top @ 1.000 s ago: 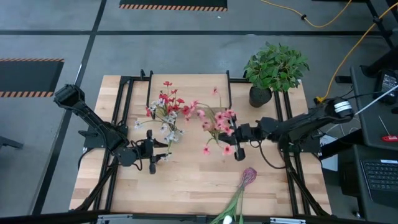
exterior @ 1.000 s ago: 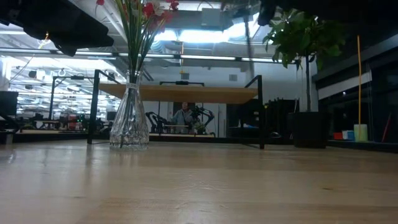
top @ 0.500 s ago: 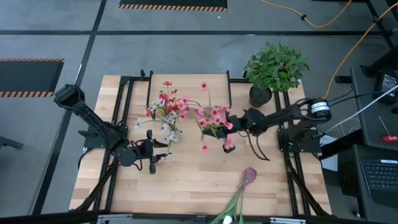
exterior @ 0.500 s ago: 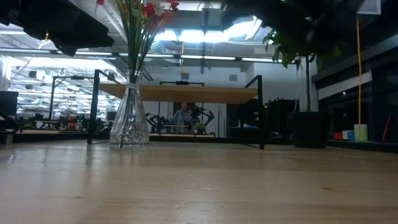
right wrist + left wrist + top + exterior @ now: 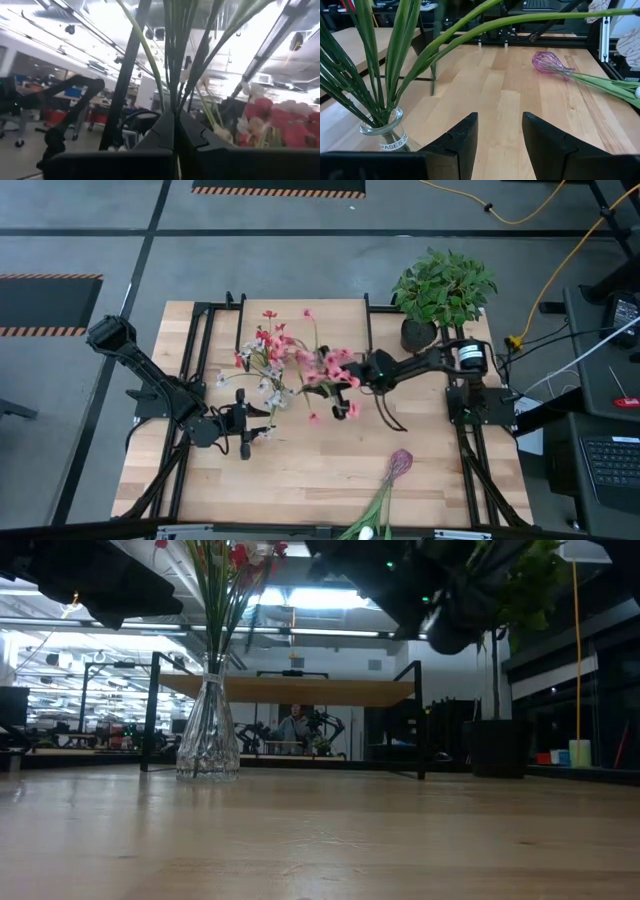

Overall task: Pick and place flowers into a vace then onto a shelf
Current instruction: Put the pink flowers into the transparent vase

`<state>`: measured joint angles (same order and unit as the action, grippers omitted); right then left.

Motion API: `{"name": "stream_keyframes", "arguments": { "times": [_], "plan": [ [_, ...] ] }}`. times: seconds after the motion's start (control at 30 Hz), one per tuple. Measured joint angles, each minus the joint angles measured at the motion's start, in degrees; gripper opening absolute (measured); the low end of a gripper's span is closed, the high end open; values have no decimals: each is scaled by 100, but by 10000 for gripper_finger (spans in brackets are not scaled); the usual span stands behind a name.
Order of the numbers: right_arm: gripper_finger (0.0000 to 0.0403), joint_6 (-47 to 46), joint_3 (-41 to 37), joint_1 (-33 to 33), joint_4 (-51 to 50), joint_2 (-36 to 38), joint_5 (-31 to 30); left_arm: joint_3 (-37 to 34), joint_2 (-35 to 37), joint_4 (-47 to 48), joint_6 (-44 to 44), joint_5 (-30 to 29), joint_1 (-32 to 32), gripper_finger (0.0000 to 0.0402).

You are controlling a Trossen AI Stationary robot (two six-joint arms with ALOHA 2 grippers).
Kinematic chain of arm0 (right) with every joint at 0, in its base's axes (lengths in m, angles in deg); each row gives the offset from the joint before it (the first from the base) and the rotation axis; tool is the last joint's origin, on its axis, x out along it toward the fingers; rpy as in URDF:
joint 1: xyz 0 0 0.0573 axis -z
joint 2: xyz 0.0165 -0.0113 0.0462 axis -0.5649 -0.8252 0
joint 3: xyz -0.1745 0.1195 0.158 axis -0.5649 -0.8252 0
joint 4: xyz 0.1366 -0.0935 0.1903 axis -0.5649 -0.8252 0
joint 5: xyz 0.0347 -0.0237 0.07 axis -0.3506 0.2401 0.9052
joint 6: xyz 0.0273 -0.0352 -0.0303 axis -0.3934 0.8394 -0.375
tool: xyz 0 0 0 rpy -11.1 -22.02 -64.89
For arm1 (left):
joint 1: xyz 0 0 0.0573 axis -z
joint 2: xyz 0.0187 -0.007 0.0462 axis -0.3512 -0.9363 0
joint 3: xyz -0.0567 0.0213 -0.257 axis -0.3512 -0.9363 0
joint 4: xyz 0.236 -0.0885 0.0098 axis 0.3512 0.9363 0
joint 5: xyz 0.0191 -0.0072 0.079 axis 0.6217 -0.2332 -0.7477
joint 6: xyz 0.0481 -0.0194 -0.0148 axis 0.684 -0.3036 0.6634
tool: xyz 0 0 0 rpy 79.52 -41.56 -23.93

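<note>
A clear glass vase (image 5: 208, 735) stands on the table, holding red and white flowers (image 5: 265, 355). My right gripper (image 5: 364, 370) hangs above the table just right of it, shut on a bunch of pink flowers (image 5: 325, 368) whose blooms reach toward the vase. My left gripper (image 5: 500, 135) waits open just beside the vase (image 5: 382, 131), with nothing between its fingers. More flowers (image 5: 385, 490), one with a purple bloom (image 5: 547, 62), lie at the near edge. The shelf (image 5: 290, 690) stands behind the vase. My right gripper pinches the green stems (image 5: 176, 102) of the pink bunch between its two fingers, several stems together. The fingers slant upward, coming from the table's right. The bunch is lifted clear of the table, its blooms (image 5: 280, 120) beyond the fingertips.
A bushy green plant in a black pot (image 5: 440, 290) stands at the far right corner. The shelf's black frame legs (image 5: 418, 720) rise from the table. Bare wood lies between the vase and the near edge (image 5: 300, 470).
My right gripper has carried the pink bunch toward the table's left and far edge, closer to the vase, and has tipped upward. The blooms now stand next to the vase's flowers. The left arm has kept still.
</note>
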<state>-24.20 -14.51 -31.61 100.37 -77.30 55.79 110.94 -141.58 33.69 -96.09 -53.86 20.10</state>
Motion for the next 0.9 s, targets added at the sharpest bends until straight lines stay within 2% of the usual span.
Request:
{"name": "stream_keyframes", "arguments": {
  "times": [0.17, 0.6, 0.9],
  "plan": [
    [0, -60, 528, 60, -45, -169, 438, 0, 0, -2, 2, -1, -2, 147],
    [0, 221, 625, 203, -96, -167, 432, 0, 0, -2, 0, -2, -1, 147],
    [0, 415, 928, 206, -789, -167, 341, 0, 0, -2, 2, -2, -2, 147]
  ]
}}
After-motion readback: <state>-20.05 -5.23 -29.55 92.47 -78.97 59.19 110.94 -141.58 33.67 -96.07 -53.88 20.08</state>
